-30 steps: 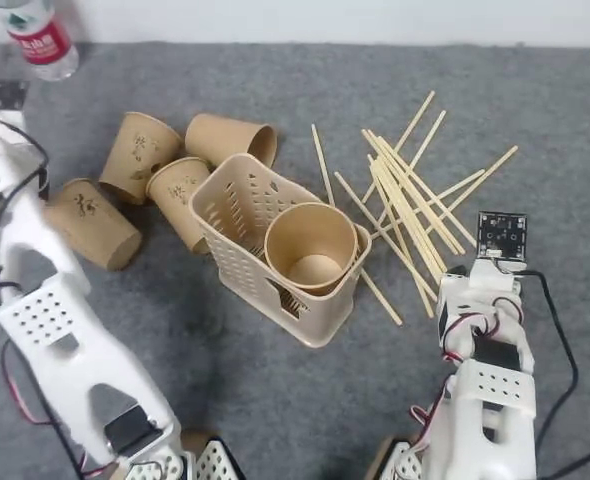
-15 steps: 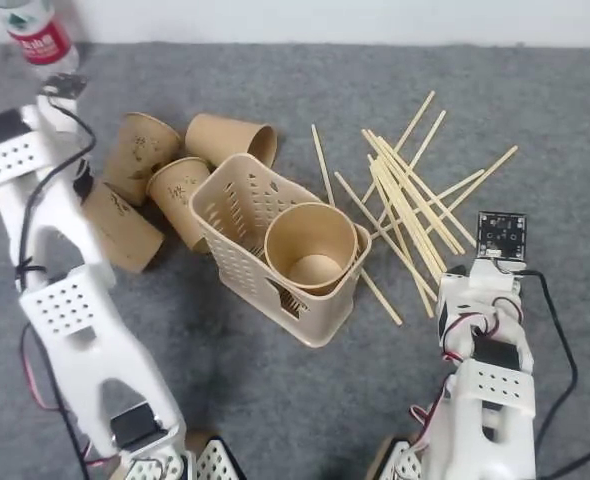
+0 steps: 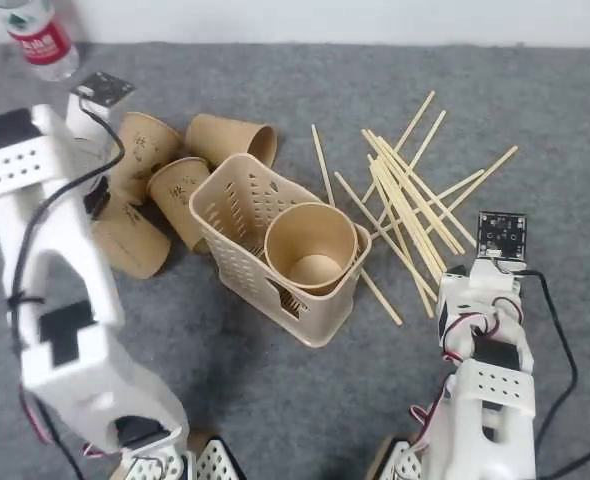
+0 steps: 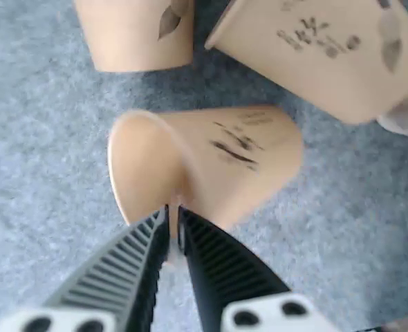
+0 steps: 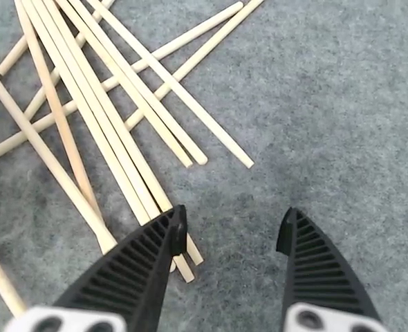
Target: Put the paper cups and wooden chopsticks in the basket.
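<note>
Brown paper cup (image 3: 311,250) stands mouth-up inside the basket (image 3: 237,215), the only part of the job that looks done. Three loose cups (image 3: 225,138) lie on their sides on the grey mat (image 3: 225,400) just beside the basket, and a fourth cup (image 4: 218,162) lies there too, its rim pinched between the narrow jaws of the left gripper (image 4: 173,211). The wooden chopsticks (image 3: 405,190) are scattered on the mat, none in the basket as far as I can tell. The right gripper (image 5: 230,225) hangs wide and empty by their ends. The cups carry dark brush-like marks too small to read, and a bottle (image 3: 37,35) has a red label.
</note>
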Available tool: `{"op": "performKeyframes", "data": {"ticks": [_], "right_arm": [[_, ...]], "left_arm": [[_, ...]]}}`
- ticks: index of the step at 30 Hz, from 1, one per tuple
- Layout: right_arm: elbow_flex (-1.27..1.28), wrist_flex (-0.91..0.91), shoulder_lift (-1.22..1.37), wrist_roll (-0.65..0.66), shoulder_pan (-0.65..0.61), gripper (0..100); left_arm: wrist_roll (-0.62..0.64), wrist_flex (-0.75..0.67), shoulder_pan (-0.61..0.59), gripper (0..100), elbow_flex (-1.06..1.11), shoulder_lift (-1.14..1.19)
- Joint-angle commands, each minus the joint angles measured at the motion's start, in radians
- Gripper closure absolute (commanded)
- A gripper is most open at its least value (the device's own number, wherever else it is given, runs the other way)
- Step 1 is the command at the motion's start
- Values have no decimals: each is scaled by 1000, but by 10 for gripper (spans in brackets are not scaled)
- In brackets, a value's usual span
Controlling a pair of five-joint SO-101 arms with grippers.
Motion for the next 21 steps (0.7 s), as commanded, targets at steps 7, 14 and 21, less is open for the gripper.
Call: {"op": "performKeyframes", "data": {"ticks": [7,14,21], "right_arm": [[-11,-19,-22,-5,-2,779],[-11,-15,-22,-5,-2,779],[-11,-18,-22,-5,-7,779]], "left_arm": [[-26,-12,57,860,214,-245],[81,-350,-150,872,30,-299],[247,-819,-328,871,180,-17]]}}
